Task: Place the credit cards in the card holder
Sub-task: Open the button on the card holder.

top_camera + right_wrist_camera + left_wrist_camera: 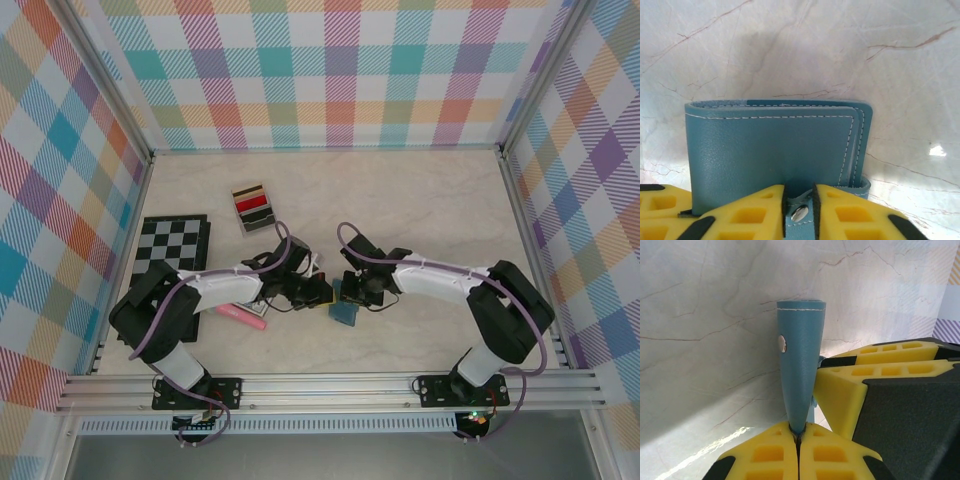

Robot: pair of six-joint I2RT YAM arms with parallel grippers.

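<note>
Teal-blue stitched leather, the small fold-over card holder [345,313] sits at the lower centre of the top view, held between the two arms. The left gripper [798,434] is clamped tight on one edge of it at the bottom centre of its wrist view. From the yellow fingers the closed wallet rises away as a narrow wedge. The right gripper [799,202] faces the wallet's broad side. Its jaws stand close on either side of the short snap tab [800,212], but whether they pinch it cannot be told.

The holder is folded shut, so the step in hand looks to be opening it. Doing that well likely calls for a firm left grip while the right takes the tab squarely and peels it outward without twisting the wallet loose.

Left of the holder lies a pink stick [240,313]. Farther up and left is a black-and-white chequered board [172,243]. Beyond it, the red, black and tan plastic credit cards [253,208] stand in a small grey tray on the pale marbled table [420,200], well apart from the holder.
</note>
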